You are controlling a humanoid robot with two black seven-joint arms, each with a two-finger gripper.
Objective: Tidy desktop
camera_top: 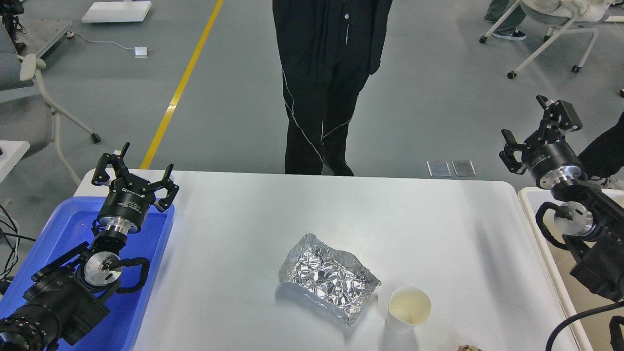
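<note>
The white desktop [253, 219] fills the middle of the head view. A crumpled aluminium foil packet [327, 277] lies on it near the front centre. Just right of the foil stands an upright white paper cup [408, 308], with nothing visible inside. My left gripper [134, 170] hovers open over the far end of the blue tray, well left of the foil. My right gripper [534, 124] is raised open beyond the desktop's right edge, holding nothing.
A blue plastic tray [63, 229] sits at the left edge under my left arm. A beige bin [529, 195] borders the right edge. A person in black [326, 83] stands behind the far edge. A small brown scrap [469, 348] shows at the front edge.
</note>
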